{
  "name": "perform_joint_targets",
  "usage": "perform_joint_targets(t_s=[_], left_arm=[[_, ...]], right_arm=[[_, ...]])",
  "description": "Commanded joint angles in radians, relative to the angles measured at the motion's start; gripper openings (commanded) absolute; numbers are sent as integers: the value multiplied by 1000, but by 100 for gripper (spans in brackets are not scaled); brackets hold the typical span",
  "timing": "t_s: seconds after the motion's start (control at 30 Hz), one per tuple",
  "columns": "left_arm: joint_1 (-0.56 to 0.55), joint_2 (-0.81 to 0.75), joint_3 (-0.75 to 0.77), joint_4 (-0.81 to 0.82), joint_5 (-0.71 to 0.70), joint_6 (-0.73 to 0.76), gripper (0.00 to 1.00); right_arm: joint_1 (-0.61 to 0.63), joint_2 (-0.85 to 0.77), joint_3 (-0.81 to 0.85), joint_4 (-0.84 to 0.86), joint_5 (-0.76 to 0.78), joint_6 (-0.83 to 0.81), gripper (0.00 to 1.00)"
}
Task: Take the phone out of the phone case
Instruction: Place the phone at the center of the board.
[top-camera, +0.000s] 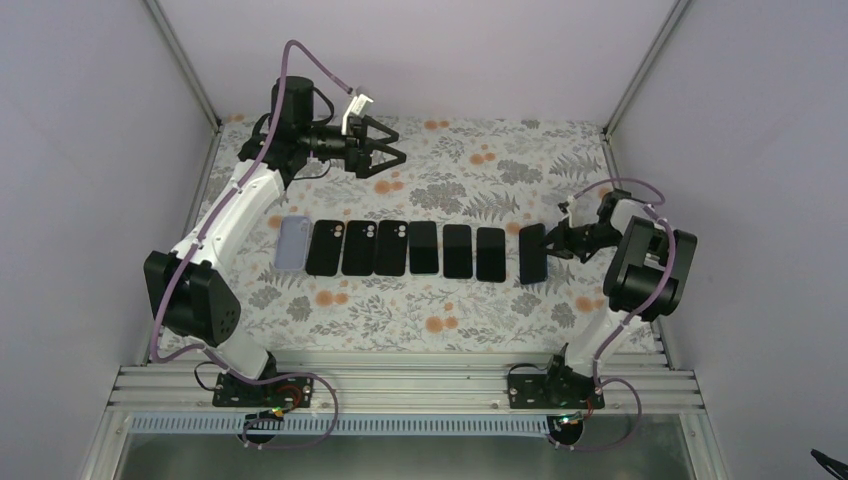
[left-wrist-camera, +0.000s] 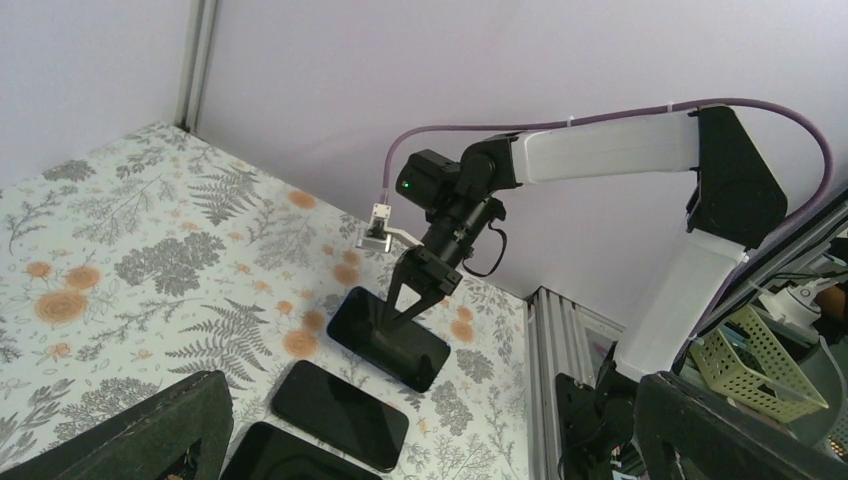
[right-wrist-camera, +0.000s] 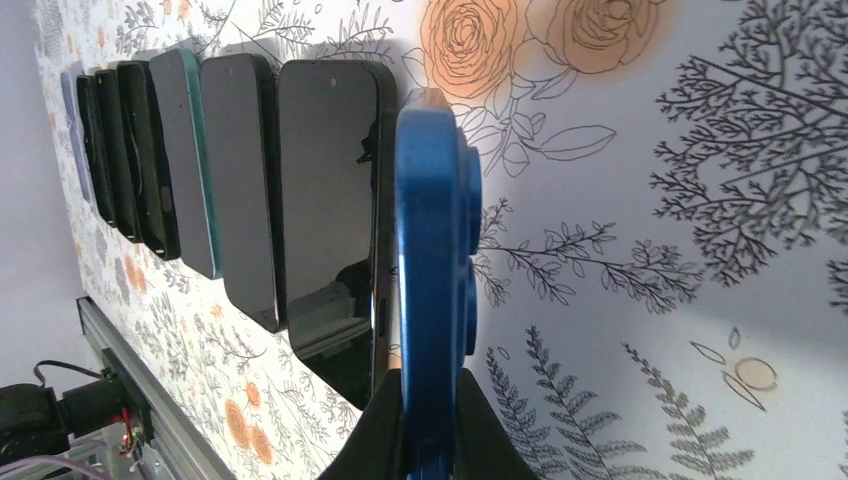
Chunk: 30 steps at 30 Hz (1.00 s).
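The blue phone case shows edge-on in the right wrist view, its camera bump facing right, with my right gripper shut across its thickness. From above, the case sits at the right end of the row, with the right gripper at its right side. The left wrist view shows the dark screen of the phone in the case, tilted above the cloth, under the right gripper. My left gripper hangs open and empty at the back left, far from the case. Its black fingers frame the bottom of its own view.
Several black phones lie side by side on the floral cloth, left of the held case, with a lavender case at the row's left end. The nearest phone lies close beside the blue case. An aluminium rail runs along the near edge, and walls enclose the table.
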Motion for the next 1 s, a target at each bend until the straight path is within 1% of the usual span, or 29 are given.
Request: perform_joint_targets(t_s=[0.0,0.17,0.33,0.43,0.5,0.67,0.97], left_arm=[[-3,15,-2,26,-6,-3,100],[-3,18,-3,31,-7,-8,100],[-1,18,-9,31,-8,-8,100],[-1,16,-13,26,-10,-6,100],[0,15,-16,26,-13,-5,100],[3,6,-21,26,-21,-6,100],[16,-7,-26,19,-49,-3,100]], right_arm=[[-2,26,1,13,-112,-22,4],[-1,85,5,40,-135,-5,4],[-1,166,22,16,-189,-22,4],[-1,193,21,21,-195,-17,6],[-2,203,21,24,-187,-13,9],[-2,193,33,37,-161,5,29],[-13,175,49,58,-122,46,40]])
